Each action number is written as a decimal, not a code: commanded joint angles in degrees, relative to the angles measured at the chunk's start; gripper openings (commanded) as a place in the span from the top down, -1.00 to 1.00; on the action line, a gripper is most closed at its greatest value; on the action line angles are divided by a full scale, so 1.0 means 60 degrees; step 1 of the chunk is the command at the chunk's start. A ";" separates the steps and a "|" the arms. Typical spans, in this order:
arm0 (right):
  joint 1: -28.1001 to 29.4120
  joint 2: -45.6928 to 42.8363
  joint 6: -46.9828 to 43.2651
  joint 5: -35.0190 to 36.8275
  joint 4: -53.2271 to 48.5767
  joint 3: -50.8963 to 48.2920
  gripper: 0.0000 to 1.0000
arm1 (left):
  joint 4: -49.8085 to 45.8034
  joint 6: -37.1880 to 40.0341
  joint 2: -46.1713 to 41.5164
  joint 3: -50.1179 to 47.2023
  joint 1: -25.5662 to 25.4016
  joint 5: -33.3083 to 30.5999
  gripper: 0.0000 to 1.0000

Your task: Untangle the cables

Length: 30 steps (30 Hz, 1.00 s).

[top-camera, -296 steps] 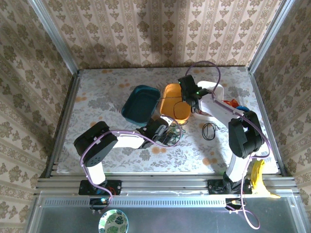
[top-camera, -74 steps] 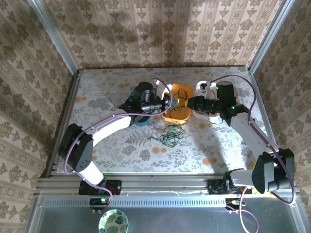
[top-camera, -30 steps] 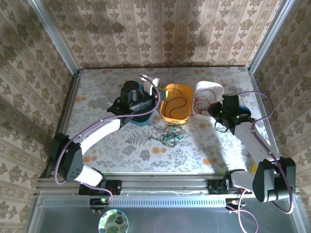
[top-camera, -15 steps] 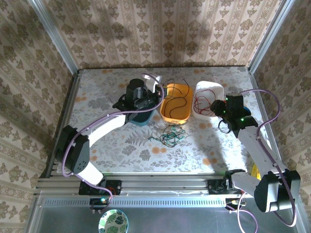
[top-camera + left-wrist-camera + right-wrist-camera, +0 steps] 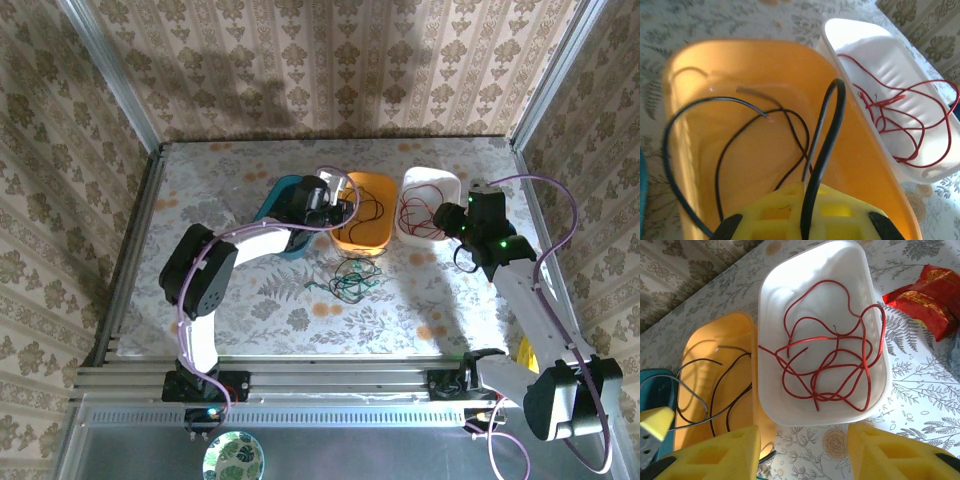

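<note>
Floral-printed cloth covers the table [image 5: 225, 300], with damask wallpaper on the walls behind and to both sides. Three smooth plastic bins with rounded corners sit side by side toward the far edge: a teal bin [image 5: 278, 212], an orange bin [image 5: 372, 232] and a white bin [image 5: 432, 183]. A thin, glossy red cable [image 5: 832, 365] lies in loose overlapping loops on the white bin's ribbed floor. A black cable [image 5: 740, 125] curls in wide arcs inside the orange bin, and one strand arches up out of it into the left gripper [image 5: 805, 220], whose yellow lattice foam pads are pressed together on that strand; in the overhead view this gripper [image 5: 338, 205] sits at the orange bin's left rim. The right gripper [image 5: 805, 442] hangs over the near edge of the white bin with its yellow foam pads spread wide apart, holding nothing. On the bare cloth just in front of the orange bin lies a small tangle of green and black cables [image 5: 350, 278], knotted and thread-like. A crinkled red snack packet [image 5: 930, 297] rests on the cloth beside the white bin.
</note>
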 commanded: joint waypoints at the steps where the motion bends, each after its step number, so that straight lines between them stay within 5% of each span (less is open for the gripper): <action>1: 0.0046 0.0149 -0.0357 -0.0778 -0.0081 0.0372 -0.01 | 0.0400 -0.0318 -0.0051 0.0363 -0.0088 0.0343 0.90; 5: 0.0326 0.0565 -0.0710 -0.1682 -0.0011 0.0361 -0.01 | 0.0559 -0.0201 -0.0066 0.0526 -0.0077 0.1327 0.63; 9: 0.1075 0.1240 -0.1491 -0.2308 -0.0413 0.0596 -0.01 | -0.0272 0.0087 -0.0298 0.0574 0.0020 0.1975 -0.36; 11: 0.1537 0.1544 -0.1868 -0.2266 -0.0710 0.0745 -0.01 | -0.0740 0.0438 -0.0742 0.0206 0.0082 0.1859 -0.57; 19: 0.2401 0.2693 -0.2153 -0.2838 -0.0963 0.0889 0.02 | -0.3509 0.2964 -0.2414 -0.1098 -0.0220 0.1606 -0.61; 30: 0.0991 0.2586 -0.1068 -0.3409 -0.0607 0.0655 0.03 | -0.5596 0.5938 -0.1366 -0.0224 -0.1055 0.1297 -0.51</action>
